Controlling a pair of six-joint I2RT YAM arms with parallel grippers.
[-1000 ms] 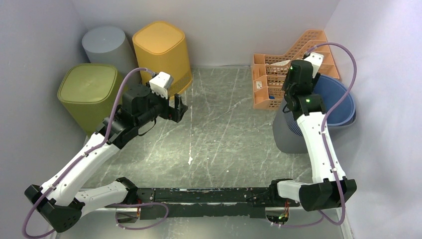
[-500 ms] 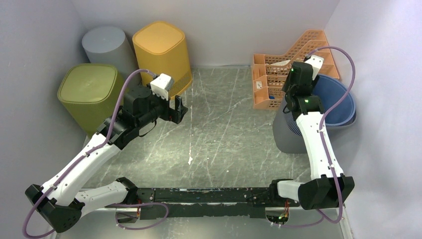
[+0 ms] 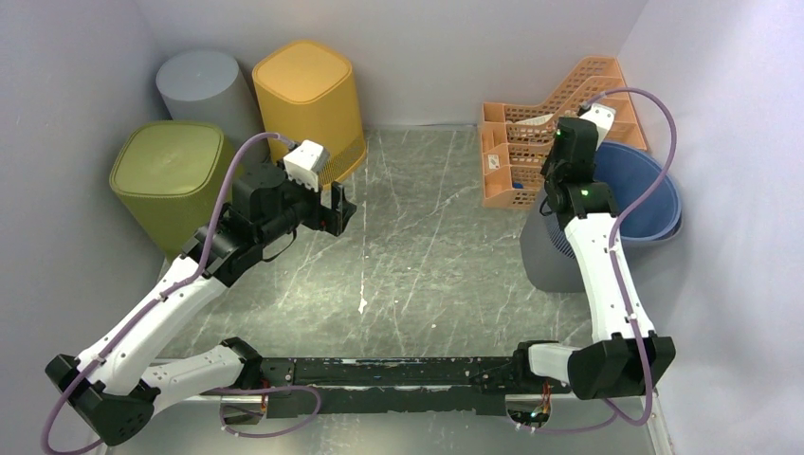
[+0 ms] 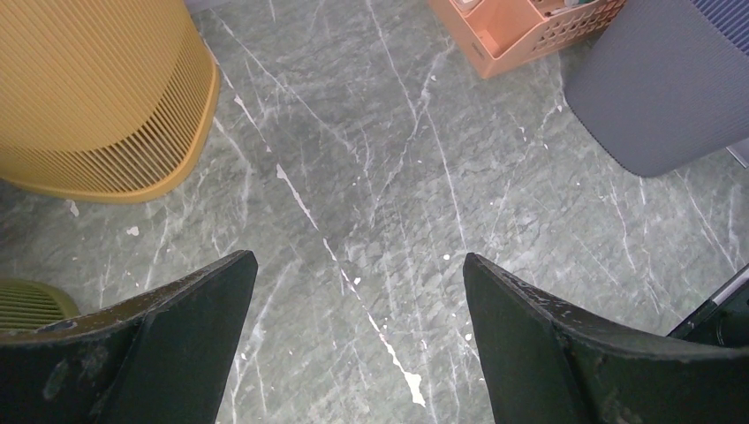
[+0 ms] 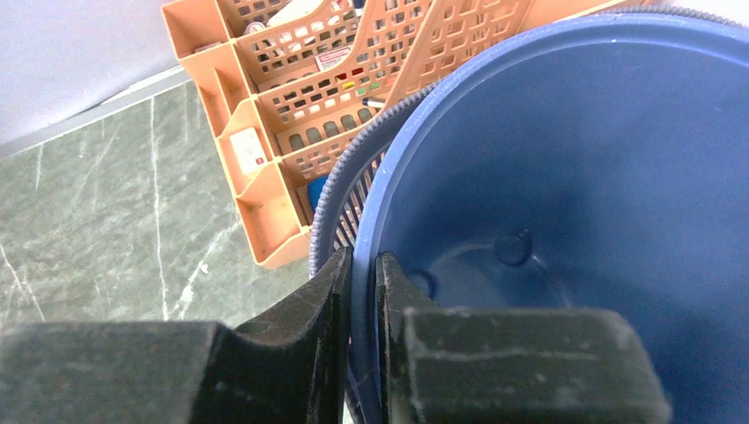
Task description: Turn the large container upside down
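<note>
The large blue container [image 3: 649, 194] stands open side up, tilted, nested in a grey ribbed bin [image 3: 542, 258] at the right of the table. My right gripper [image 5: 363, 265] is shut on the blue container's rim [image 5: 565, 159], one finger inside and one outside, next to the grey bin's rim [image 5: 338, 190]. In the top view the right gripper [image 3: 557, 190] is mostly hidden under its wrist. My left gripper [image 3: 343, 210] is open and empty, hovering over bare table [image 4: 359, 261], far from the blue container.
Orange file trays [image 3: 517, 152] stand just behind and left of the blue container. A yellow bin [image 3: 308, 100], a grey round bin [image 3: 199, 85] and a green bin [image 3: 171, 180] stand upside down at the back left. Walls close in on the left, back and right.
My right wrist has shifted slightly down and sideways, and the gripper has just closed on the blue rim. My left arm has barely moved, still open.
</note>
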